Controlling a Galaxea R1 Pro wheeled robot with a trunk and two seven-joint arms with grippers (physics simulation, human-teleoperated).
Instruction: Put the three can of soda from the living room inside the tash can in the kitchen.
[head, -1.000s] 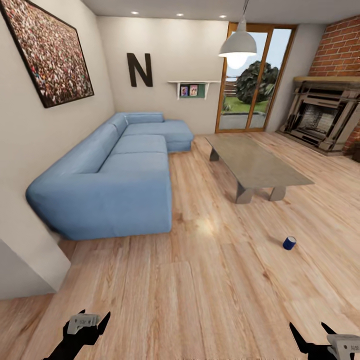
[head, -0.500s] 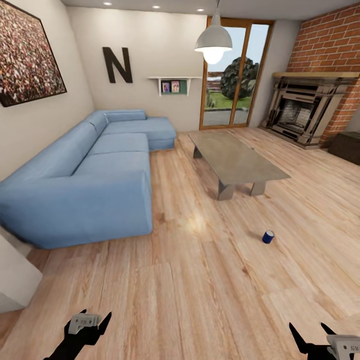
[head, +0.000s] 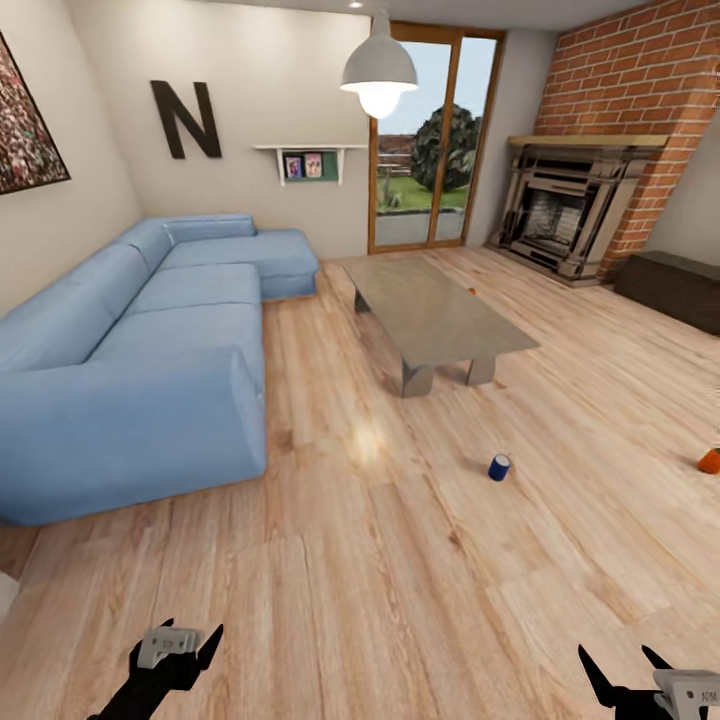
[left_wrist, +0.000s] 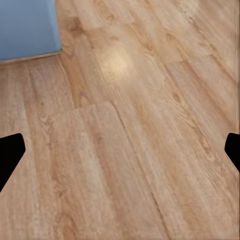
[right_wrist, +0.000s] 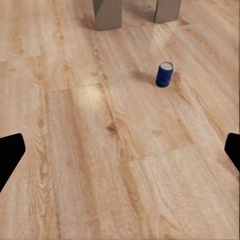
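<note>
Home living room, blue corner sofa (head: 150, 340) at 10 o'clock, low grey-brown table (head: 430, 312) at 12 o'clock, brick fireplace (head: 575, 205) at 2 o'clock, wood-framed glass doors (head: 430, 140) to a garden, pendant lamp (head: 379, 70), plank floor (head: 380, 560)

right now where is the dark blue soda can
The dark blue soda can stands upright on the wood floor right of centre in the head view, just in front of the low table, ahead of the right claw.
</note>
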